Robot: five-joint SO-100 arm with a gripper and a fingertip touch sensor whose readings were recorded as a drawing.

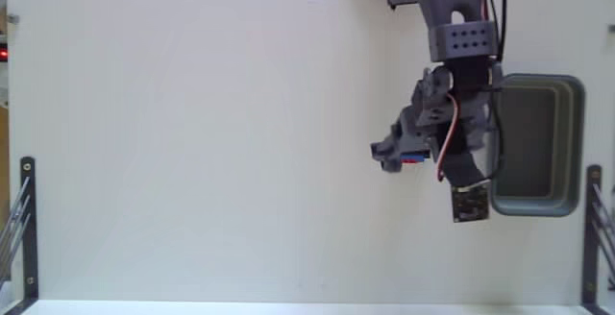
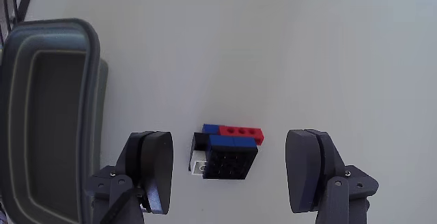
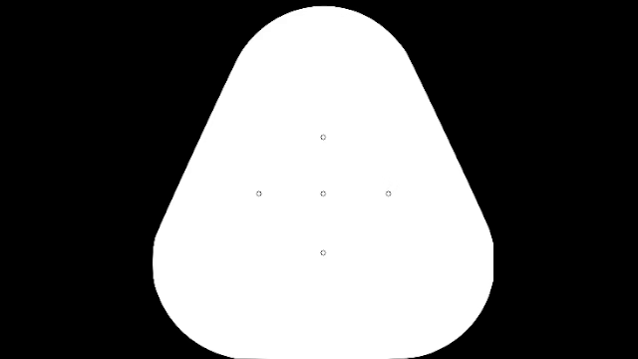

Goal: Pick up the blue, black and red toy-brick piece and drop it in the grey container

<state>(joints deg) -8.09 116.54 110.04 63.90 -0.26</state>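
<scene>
Gripper (image 2: 229, 176) hovering over toy-brick piece (image 2: 229, 149), fingers spread wide.
Brick sitting on white table (image 2: 328, 53) betw. both fingers, untouched, just right of grey container (image 2: 17, 115) in wrist view.

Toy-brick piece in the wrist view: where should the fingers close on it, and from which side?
Probably across the black block of the toy-brick piece, coming straight down: the open gripper already straddles it, and its flat left and right sides face the fingers.

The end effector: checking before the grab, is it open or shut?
Open: in the wrist view the end effector fingers stand apart, flanking the toy-brick piece.
</scene>
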